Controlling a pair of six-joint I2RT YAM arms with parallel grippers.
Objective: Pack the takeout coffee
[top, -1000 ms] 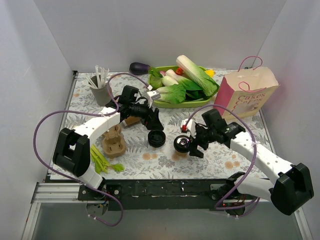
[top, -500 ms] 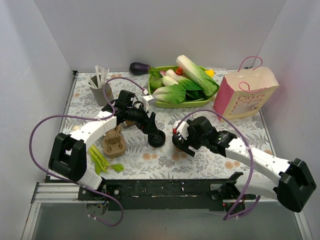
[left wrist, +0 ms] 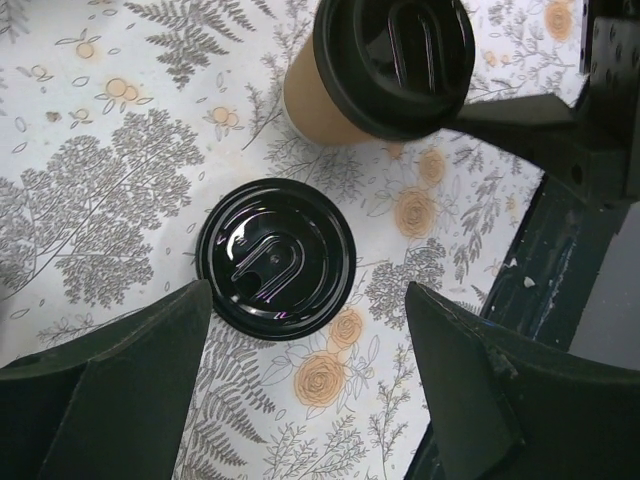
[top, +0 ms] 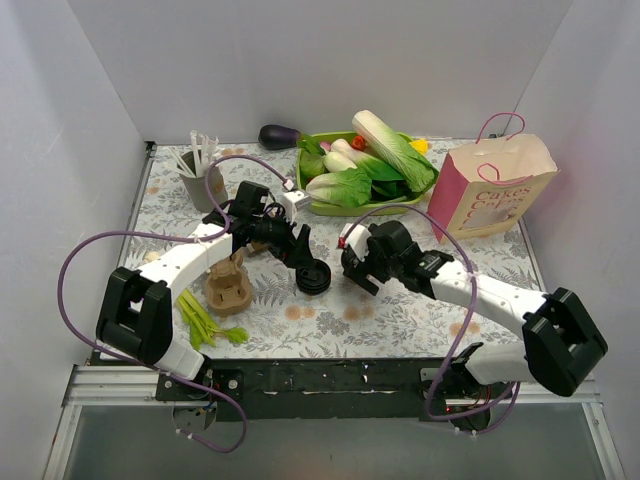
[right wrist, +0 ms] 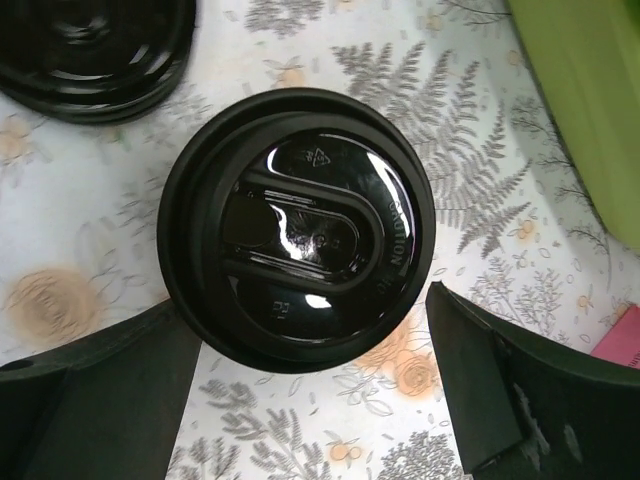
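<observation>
Count: one lidded coffee cup, one loose lid. Loose lid lies mid-table under my left gripper [left wrist: 308, 300], fingers spread clear of it. The cup [right wrist: 297, 230], at the loose lid's 2 o'clock from above, is pinched by my right gripper [right wrist: 310, 300]; lid embossing reads "…UTION". One pink bag [top: 495, 190] reads "Cakes". One green tray [top: 385, 207] holds bok choy [top: 345, 185].

glossy, smooth black plastic lid [right wrist: 297, 230] on a matt tan paper cup [left wrist: 305, 105].

Black lid [right wrist: 90, 45], seemingly about half, cropped at top edge
</observation>
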